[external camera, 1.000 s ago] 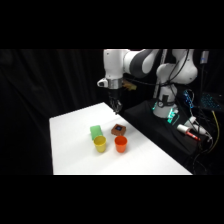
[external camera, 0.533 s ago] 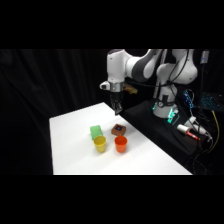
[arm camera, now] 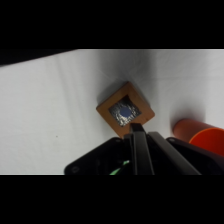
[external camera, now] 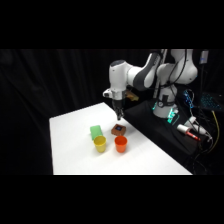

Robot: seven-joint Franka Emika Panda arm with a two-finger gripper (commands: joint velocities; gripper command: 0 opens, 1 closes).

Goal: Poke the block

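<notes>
1. One brown block (external camera: 118,130) with dark spot on top, resting on white bench (external camera: 70,145), near bench's right edge.
2. Pincer (external camera: 119,115) poised just above block at 12 o'clock, fingers (arm camera: 138,145) pressed together, tip over block's near edge in wrist view.
3. Orange cup (external camera: 120,144) at 6 o'clock of block, close by.
4. Yellow cup (external camera: 100,144) and green block (external camera: 95,131) at 8 and 9 o'clock.

Green block (external camera: 95,131), yellow cup (external camera: 100,144), orange cup (external camera: 120,144) on white table (external camera: 75,150).
</notes>
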